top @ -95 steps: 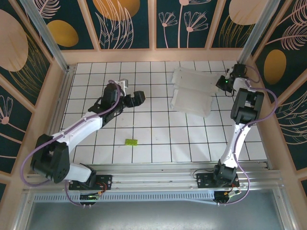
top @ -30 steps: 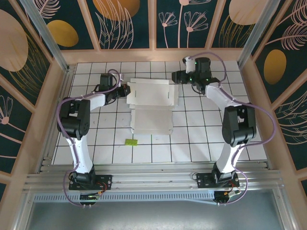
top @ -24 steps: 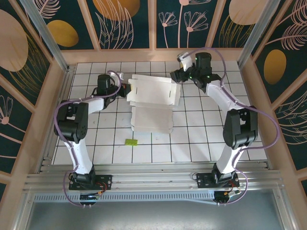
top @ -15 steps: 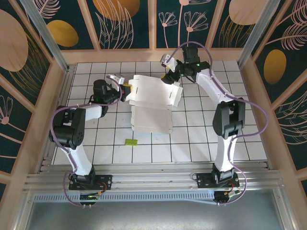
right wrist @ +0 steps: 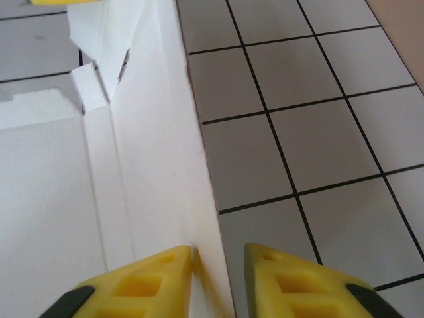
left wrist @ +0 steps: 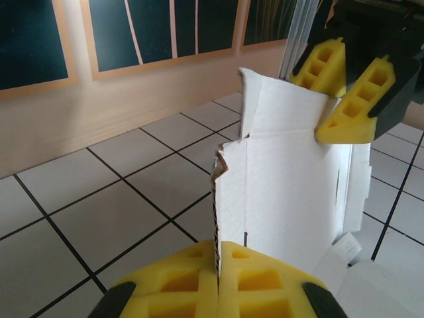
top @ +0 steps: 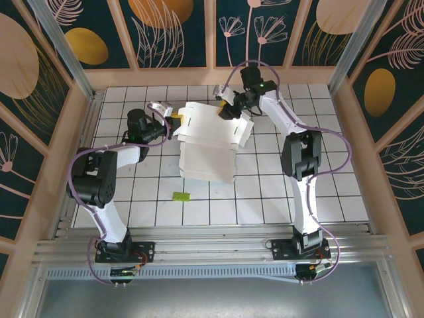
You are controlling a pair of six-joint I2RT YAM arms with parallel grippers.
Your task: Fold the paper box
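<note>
The paper box (top: 209,152) lies white side up in the middle of the tiled table, its far panel raised. My left gripper (top: 173,120) is at the box's left edge. In the left wrist view it (left wrist: 217,255) is shut on the upright card edge of the box (left wrist: 285,185). My right gripper (top: 224,111) is at the far edge of the raised panel. In the right wrist view its jaws (right wrist: 218,250) straddle the upright wall of the box (right wrist: 146,132). The left pad (right wrist: 159,278) touches the card. A gap shows before the right pad (right wrist: 285,278).
A small yellow-green scrap (top: 181,196) lies on the tiles in front of the box. Wooden walls (top: 212,76) ring the table close behind both grippers. Bare tiles (top: 278,192) stretch to the near right.
My right gripper has moved left along the box's far edge, and its jaws have widened round the raised panel. The left gripper has moved a little and shut on the card.
</note>
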